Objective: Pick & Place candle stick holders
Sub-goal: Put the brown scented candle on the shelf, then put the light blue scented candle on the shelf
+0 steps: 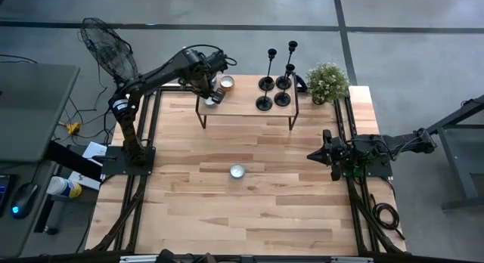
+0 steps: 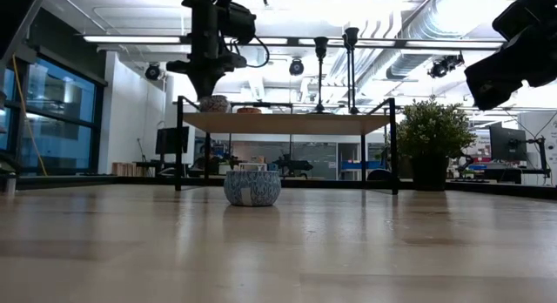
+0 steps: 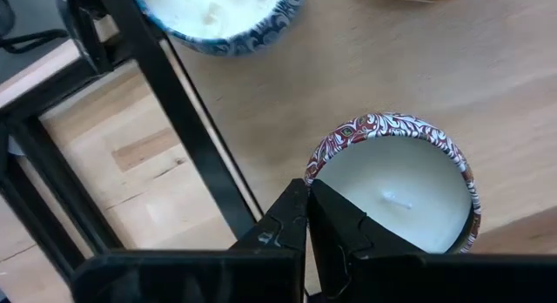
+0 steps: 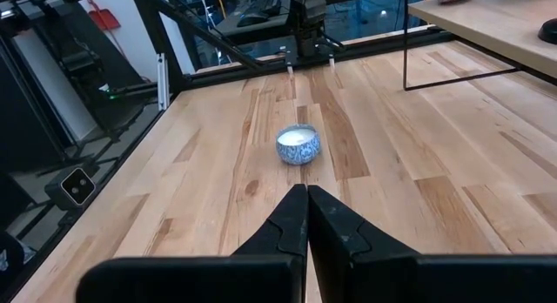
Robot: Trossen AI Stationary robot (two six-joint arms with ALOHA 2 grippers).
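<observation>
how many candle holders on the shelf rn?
4, all at the shelf's right end, near the plant: two at the back, two in front. None visible elsewhere.

Candle stick holders (image 1: 276,81) on shelf (image 1: 246,104), plant (image 1: 327,81) beside.

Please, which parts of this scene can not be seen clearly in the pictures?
- Four slim black metal candlesticks: in the low view only two stems show; the raised wooden shelf hides their bases.
- Red-patterned tin candle: in the left wrist view the shut left gripper covers its near rim; contact is unclear.
- Blue-patterned tin candle: cut off by the left wrist picture's edge.
</observation>
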